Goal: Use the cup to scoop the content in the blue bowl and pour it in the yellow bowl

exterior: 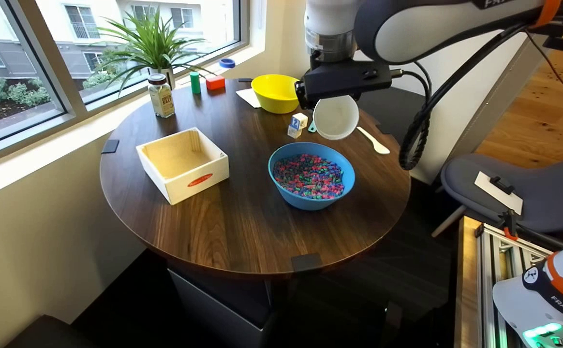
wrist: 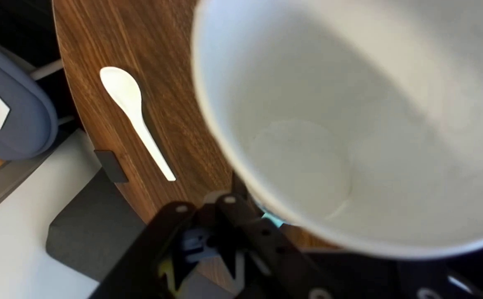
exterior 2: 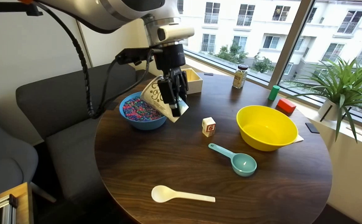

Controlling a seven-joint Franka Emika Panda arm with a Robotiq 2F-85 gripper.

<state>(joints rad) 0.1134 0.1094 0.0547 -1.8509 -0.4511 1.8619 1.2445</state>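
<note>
Cup (exterior 2: 155, 95), white, brown-patterned outside; cut off at top and right in wrist view. Hides part of blue bowl (exterior 2: 145, 125) and content (exterior 2: 139, 109) in exterior view. Hand (exterior 2: 180, 105) pinching cup; far side of grip obscured. Position: raised above bench (exterior 2: 181, 161), near blue bowl. Long axis slanted; base lower, mouth up toward blue-bowl side.

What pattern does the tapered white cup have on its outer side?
Brown curling swirls; the cup shows them best in an exterior view.

both exterior views look down on the worktop (exterior: 243, 227) from different sides, the wrist view closely into the cup (wrist: 341, 124).
</note>
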